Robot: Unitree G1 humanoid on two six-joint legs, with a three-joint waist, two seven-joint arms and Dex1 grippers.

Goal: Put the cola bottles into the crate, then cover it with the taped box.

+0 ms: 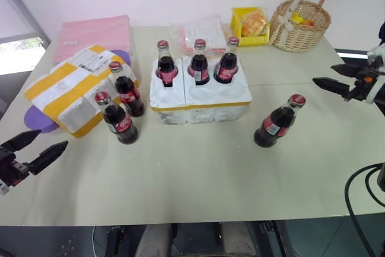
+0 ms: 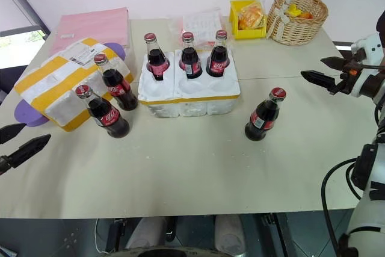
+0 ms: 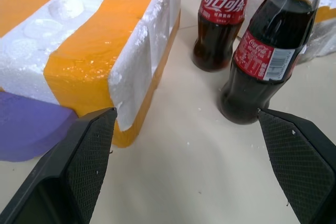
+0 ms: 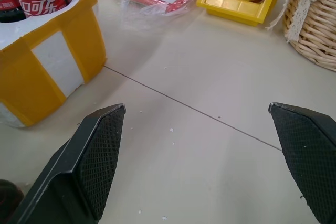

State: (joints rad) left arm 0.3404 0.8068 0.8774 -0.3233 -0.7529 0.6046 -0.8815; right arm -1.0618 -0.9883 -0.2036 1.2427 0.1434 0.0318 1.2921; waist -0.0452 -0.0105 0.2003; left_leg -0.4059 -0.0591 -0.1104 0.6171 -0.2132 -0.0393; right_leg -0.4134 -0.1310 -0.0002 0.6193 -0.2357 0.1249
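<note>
At far left, the left gripper [image 1: 35, 151] is seen w/ fingers spread, nothing held; two cola bottles [image 1: 118, 118] stand upright just ahead of it, beside the taped box [image 1: 66, 88], long axes vertical, caps up. This arm is judged nearer them, approach roughly level. Mid-table, the crate [image 1: 201, 103] is found w/ three bottles seated in its back row, front wells unfilled. To the right, one bottle [image 1: 278, 122] stands apart, standing upright, nearer the right gripper [image 1: 332, 77], also spread wide, empty.

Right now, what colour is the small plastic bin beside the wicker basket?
Yellow plastic bin, clearest in the left eye view.
</note>
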